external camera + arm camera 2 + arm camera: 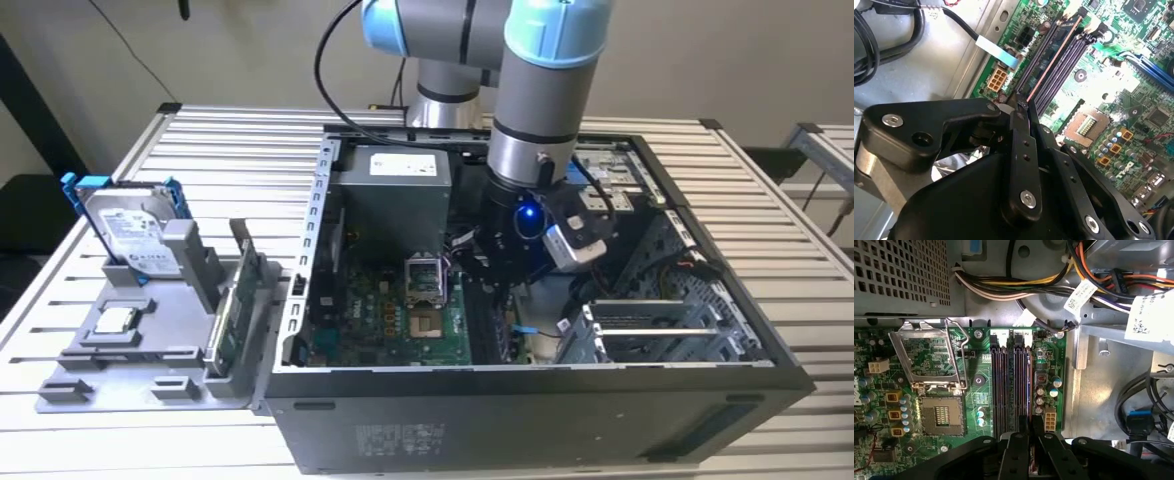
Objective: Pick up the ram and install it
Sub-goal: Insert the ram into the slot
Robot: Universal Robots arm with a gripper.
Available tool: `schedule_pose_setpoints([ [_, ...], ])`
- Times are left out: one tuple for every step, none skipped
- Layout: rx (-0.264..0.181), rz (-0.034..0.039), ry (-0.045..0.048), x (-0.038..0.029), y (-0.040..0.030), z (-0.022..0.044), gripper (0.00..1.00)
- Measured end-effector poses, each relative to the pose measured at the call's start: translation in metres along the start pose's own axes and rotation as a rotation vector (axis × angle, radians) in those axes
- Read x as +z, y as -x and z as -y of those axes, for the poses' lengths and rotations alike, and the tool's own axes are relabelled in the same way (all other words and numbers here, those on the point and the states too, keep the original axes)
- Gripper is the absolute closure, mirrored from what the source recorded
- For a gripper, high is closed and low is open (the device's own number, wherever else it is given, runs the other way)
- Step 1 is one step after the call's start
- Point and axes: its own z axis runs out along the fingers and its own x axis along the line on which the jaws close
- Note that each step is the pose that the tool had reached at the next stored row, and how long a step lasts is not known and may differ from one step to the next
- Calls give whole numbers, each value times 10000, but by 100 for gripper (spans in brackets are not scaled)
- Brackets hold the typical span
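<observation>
I am in the install step: my end effector [1022, 102] is down inside the open dark grey metal computer case [534, 420], its black fingers closed narrowly on the ram [1054, 57], the long thin dark memory stick whose coppery upper edge runs away from my fingertips in the second wrist view. The stick stands on edge in line with the row of dark purple-black memory slots [1010, 390] on the green motherboard [979, 405]; it looks lowered into one of the slots nearest the board's edge, though I cannot tell whether it is fully seated or merely resting in the guide. In the first wrist view my fingers [1019, 450] straddle the near end of the slots, just beside the small cream-coloured power connector [1049, 419].

The empty silver processor socket with its raised metal frame [929, 360] lies apart from the slots, and bundled coloured cables [1019, 287] run clear above them.

I judge that what this step calls for now is straight, even pressure along the stick's length, with the stick kept upright so the notch meets the slot key. The risk I see is pressing at one end only, which could tilt the ram and strain the slot.

On the slatted counter [214, 150] outside the case, a grey holder tray [134, 360] carries a silver hard drive in a blue bracket [134, 225].
</observation>
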Motion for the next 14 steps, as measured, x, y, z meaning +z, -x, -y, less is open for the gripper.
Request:
schedule_pose_setpoints([
  [0, 0, 0, 0, 0, 0, 86],
  [1, 0, 1, 0, -1, 1, 86],
  [1, 0, 0, 1, -3, 1, 86],
  [1, 0, -1, 1, -4, 1, 86],
  [1, 0, -2, 1, -6, 1, 86],
  [2, 0, -2, 1, -9, 2, 86],
  [1, 0, -2, 2, -13, 1, 86],
  [0, 0, -1, 4, -15, 1, 86],
  [0, 0, -1, 4, -15, 1, 86],
  [-1, 0, -1, 6, -15, 1, 86],
  [-1, 1, 3, 11, -15, -1, 86],
  [1, 1, 3, 16, -16, -4, 86],
  [1, 1, 1, 20, -16, -7, 86],
  [0, 0, -1, 21, -16, -7, 86],
])
